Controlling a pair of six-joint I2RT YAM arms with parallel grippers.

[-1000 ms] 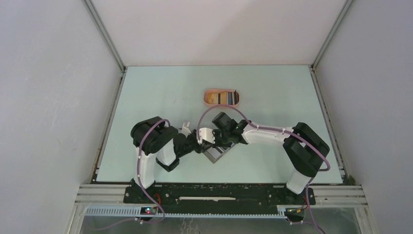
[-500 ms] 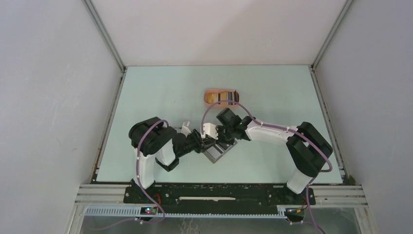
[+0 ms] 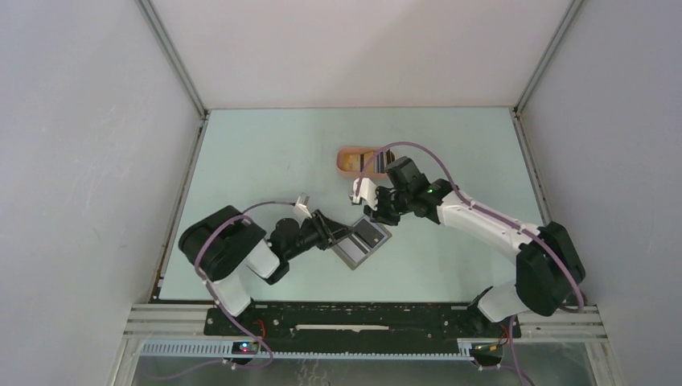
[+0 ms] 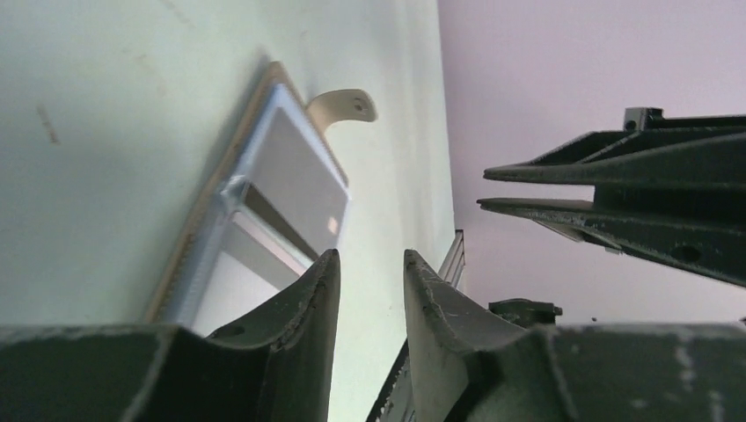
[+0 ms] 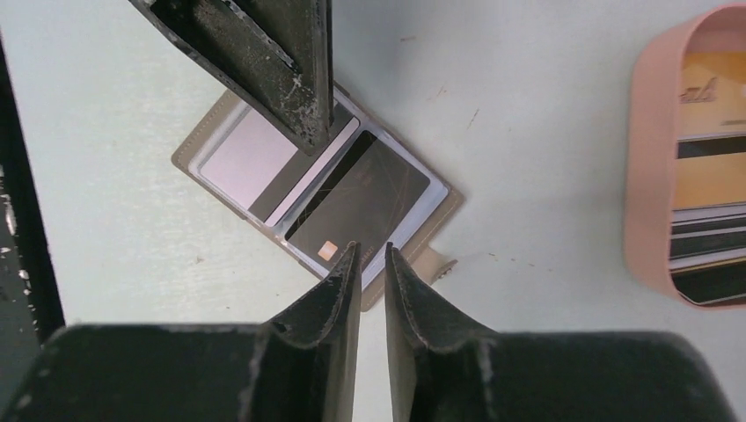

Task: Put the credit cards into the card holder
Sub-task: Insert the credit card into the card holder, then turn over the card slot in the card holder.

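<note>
At mid-table, flat grey square folding card holder point(image 3: 363, 244): lying open on the pale green tabletop point(image 3: 257, 161), turned cornerwise; small snap tab point(image 5: 433, 264) sticking out on the dark card's side.
Dark credit card point(image 5: 361, 198) with orange chip: tucked into the holder's far-right half.
Pale grey credit card point(image 5: 246, 158): tucked into the near-left half (darker stripe along one edge).
Other credit cards point(image 5: 713, 167), orange-yellow and striped: lying in the salmon-pink oval tray point(image 5: 647, 176), farther back, apart from the holder.
Left black two-finger gripper point(image 4: 371, 259): fingers slightly apart, nothing between them; low over the holder's left half, contact impossible to tell.
Right black two-finger gripper point(image 5: 370, 255): fingers a narrow slit apart, empty; raised just far of the holder, between it and the tray.
</note>
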